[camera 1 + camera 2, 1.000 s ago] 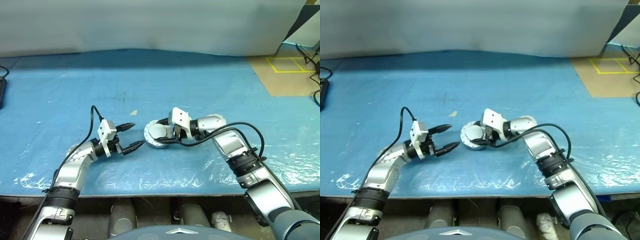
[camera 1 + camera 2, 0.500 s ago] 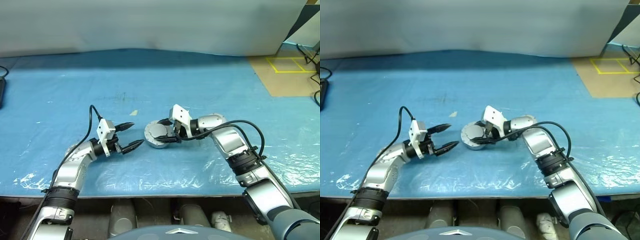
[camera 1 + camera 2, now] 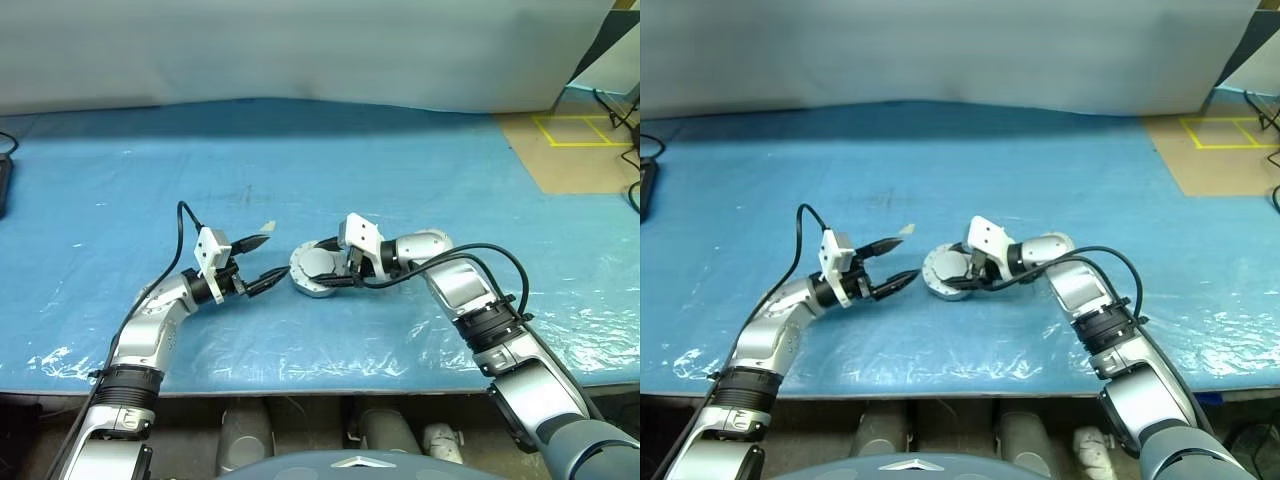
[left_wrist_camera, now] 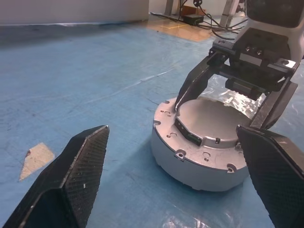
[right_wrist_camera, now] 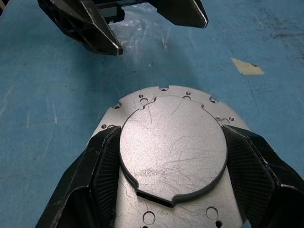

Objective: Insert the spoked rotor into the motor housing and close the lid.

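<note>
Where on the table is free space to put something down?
Free: the far mat behind both grippers, and its right part toward the brown floor. Crowded: the centre, where the right gripper grips the lid and the left gripper waits open.

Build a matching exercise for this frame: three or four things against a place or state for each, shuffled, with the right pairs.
Things:
1. lid
2. motor housing
3. left gripper
4. tape scrap

States:
A. jaws open, holding nothing
B. flat on the blue mat
C. between the right gripper's jaws
D. under the lid, on the mat

Pairs: 1-C, 2-D, 3-A, 4-B
</note>
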Action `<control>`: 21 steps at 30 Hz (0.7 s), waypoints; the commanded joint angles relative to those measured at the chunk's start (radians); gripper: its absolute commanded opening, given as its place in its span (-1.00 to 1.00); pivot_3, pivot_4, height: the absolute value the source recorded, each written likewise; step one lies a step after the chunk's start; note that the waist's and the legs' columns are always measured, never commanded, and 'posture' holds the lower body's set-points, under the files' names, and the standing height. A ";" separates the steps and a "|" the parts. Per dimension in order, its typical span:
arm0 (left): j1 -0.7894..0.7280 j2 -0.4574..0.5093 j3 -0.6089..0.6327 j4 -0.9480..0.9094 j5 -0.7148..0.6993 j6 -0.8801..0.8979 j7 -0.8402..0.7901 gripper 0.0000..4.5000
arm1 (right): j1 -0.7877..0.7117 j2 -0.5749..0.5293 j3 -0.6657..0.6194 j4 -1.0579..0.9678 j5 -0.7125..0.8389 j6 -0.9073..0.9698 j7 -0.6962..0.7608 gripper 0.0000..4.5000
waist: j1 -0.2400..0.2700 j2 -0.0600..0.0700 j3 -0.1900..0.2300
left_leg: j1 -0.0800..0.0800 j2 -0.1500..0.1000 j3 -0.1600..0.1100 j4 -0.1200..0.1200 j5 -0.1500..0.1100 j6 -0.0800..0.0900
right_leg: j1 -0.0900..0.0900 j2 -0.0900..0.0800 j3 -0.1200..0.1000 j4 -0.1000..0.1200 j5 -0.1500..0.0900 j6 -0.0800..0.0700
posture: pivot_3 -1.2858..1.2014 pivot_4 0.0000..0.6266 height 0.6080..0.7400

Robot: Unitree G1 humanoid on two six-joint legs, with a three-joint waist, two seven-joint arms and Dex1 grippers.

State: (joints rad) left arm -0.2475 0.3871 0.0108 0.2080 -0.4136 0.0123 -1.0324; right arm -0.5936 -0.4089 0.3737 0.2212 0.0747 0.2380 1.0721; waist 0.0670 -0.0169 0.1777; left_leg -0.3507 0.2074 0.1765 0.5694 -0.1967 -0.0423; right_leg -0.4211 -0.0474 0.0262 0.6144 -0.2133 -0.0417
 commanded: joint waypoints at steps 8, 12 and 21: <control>-0.016 0.001 0.001 -0.040 -0.030 0.056 -0.018 0.83 | 0.022 -0.027 0.049 0.123 -0.086 -0.007 -0.028 0.31 | 0.000 0.000 0.000 | 0.002 0.000 0.000 -0.002 0.000 0.000 | 0.001 -0.001 0.000 0.000 -0.003 0.005 | 0.03 -0.52 1.00; -0.021 0.002 -0.008 -0.040 -0.035 0.088 -0.043 0.32 | 0.022 -0.027 0.049 0.125 -0.086 -0.011 -0.029 0.31 | 0.000 0.000 0.000 | 0.002 0.000 0.000 -0.003 0.000 0.000 | 0.001 -0.001 0.000 0.000 -0.003 0.006 | 0.03 -0.52 1.00; -0.048 -0.008 -0.044 -0.001 0.003 0.076 -0.076 -0.98 | 0.024 -0.028 0.046 0.124 -0.087 -0.018 -0.038 0.31 | 0.000 0.000 0.000 | 0.003 0.000 0.000 -0.005 0.000 0.000 | 0.001 -0.001 0.000 0.000 -0.003 0.006 | 0.03 -0.52 1.00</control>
State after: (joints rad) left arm -0.2820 0.3786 -0.0255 0.2150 -0.4155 0.0992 -1.0905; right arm -0.6070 -0.4087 0.3855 0.2583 0.0740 0.1898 1.0719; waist 0.0666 -0.0168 0.1772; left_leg -0.3478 0.2074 0.1763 0.5645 -0.1967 -0.0423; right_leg -0.4203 -0.0482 0.0267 0.6137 -0.2166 -0.0360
